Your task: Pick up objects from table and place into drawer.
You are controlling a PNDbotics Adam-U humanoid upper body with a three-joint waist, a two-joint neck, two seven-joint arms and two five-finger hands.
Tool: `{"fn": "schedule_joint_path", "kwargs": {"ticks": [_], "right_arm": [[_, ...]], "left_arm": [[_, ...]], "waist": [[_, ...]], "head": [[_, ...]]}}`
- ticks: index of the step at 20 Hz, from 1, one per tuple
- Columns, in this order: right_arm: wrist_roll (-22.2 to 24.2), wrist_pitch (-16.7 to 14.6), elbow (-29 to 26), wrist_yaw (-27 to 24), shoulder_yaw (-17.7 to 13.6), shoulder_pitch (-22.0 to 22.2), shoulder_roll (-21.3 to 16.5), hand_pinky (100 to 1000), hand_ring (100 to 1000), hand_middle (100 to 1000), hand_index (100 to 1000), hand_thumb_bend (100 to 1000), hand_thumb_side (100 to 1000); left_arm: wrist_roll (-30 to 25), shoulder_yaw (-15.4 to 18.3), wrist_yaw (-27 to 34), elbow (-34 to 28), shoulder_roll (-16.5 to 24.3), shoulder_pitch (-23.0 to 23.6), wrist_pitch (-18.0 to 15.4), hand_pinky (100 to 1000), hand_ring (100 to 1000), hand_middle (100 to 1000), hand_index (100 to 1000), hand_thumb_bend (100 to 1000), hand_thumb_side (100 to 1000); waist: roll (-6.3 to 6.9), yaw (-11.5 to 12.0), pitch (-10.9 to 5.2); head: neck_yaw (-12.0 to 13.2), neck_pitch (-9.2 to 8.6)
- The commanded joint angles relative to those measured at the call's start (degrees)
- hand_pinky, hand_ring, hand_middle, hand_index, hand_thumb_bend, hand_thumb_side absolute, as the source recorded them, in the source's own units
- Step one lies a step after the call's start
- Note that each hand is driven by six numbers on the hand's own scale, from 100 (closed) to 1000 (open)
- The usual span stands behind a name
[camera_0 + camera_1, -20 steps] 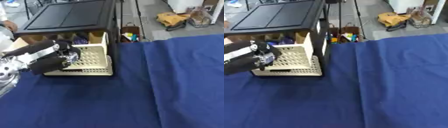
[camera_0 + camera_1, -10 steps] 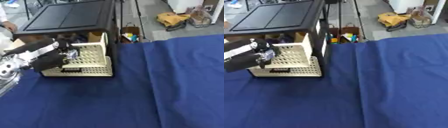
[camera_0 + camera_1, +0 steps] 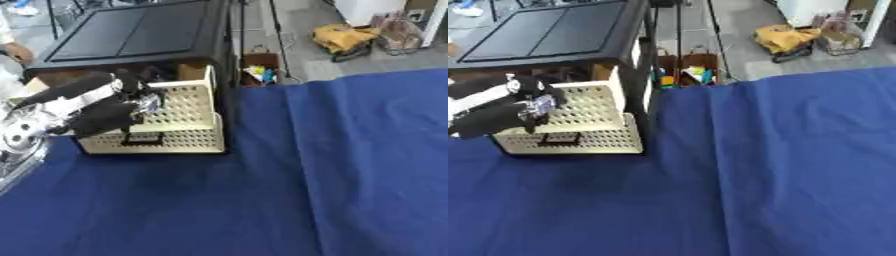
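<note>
A cream perforated drawer (image 3: 179,141) stands pulled out from the black cabinet (image 3: 131,35) at the table's far left. My left hand (image 3: 98,118), black with a silver wrist, reaches in from the left and is against the drawer's perforated front. No object shows in its shiny silvery fingers. What lies in the drawer is hidden by the hand and the front wall. My right hand shows in no view.
A blue cloth (image 3: 306,175) covers the table, with a fold running down its middle. Beyond the far edge, on the floor, are a box of colourful items (image 3: 261,72) and a yellow bag (image 3: 350,37).
My left hand has stayed at the drawer's front, shifting only slightly. The drawer has slid further into the cabinet.
</note>
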Motion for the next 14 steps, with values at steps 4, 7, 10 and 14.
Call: {"fn": "schedule_joint_path", "kwargs": {"ticks": [4,7,10,14], "right_arm": [[-0.37,0.63,-0.82,-0.21,-0.19,-1.14,-0.77,841,853,581,747,100,1000],[-0.32,0.62,-0.82,-0.24,-0.18,-1.18,-0.75,841,853,581,747,100,1000],[-0.34,0.63,-0.82,-0.23,-0.23,-1.18,-0.79,841,853,581,748,100,1000],[-0.28,0.59,-0.82,-0.29,-0.18,-1.2,-0.73,841,853,580,748,100,1000]], "left_arm": [[0.21,0.81,-1.2,0.86,0.61,-1.56,-0.38,127,485,778,942,100,1000],[0.25,0.88,-1.6,1.23,0.58,-1.6,-0.5,127,485,779,932,100,1000],[0.48,1.17,-2.14,1.77,0.71,-1.32,-0.55,127,485,780,929,100,1000],[0.74,1.4,-2.65,2.6,0.62,-1.38,-0.73,127,485,781,930,100,1000]], "waist": [[-0.21,-0.09,-0.92],[-0.24,-0.12,-0.87],[-0.25,-0.14,-0.86],[-0.23,-0.14,-0.85]], "head": [[0.21,-0.77],[0.22,-0.91],[0.07,-1.09],[-0.01,-1.44]]}}
